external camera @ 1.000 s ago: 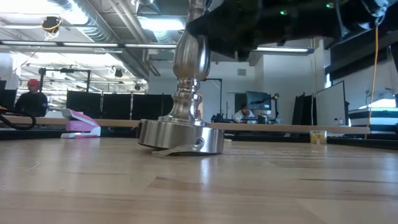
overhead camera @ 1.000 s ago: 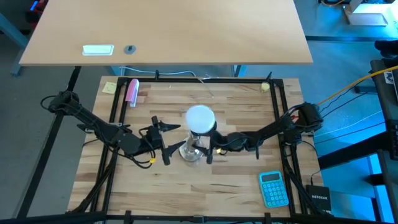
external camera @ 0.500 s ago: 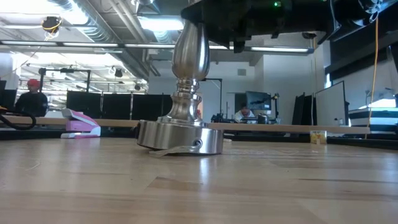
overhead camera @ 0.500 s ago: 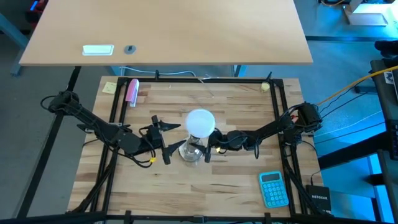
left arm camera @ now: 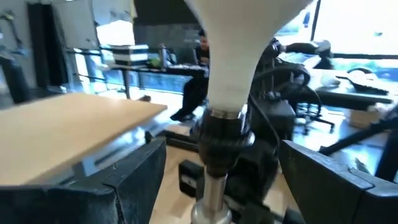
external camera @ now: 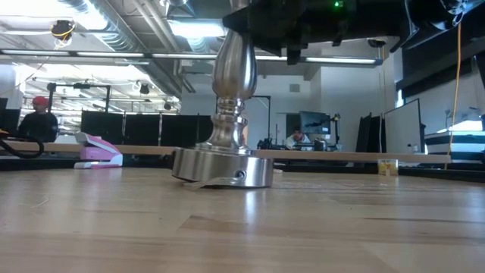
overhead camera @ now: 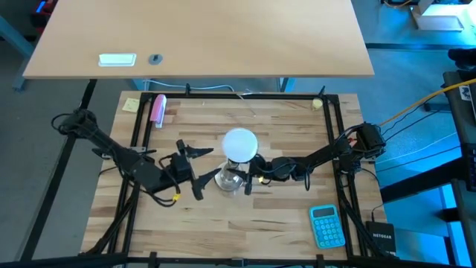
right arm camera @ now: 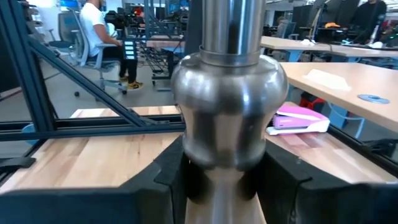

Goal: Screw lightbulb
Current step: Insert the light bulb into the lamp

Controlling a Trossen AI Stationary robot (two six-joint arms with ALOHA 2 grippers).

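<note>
Lamp stand (overhead camera: 229,179) hemmed between both arms, open tabletop (overhead camera: 245,223) in front

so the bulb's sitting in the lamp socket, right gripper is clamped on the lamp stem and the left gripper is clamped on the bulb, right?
Not quite: the left gripper stands open beside the lamp stand, holding nothing, as the high view shows. The lightbulb sits in the socket and the right gripper is clamped on the stem.
</note>
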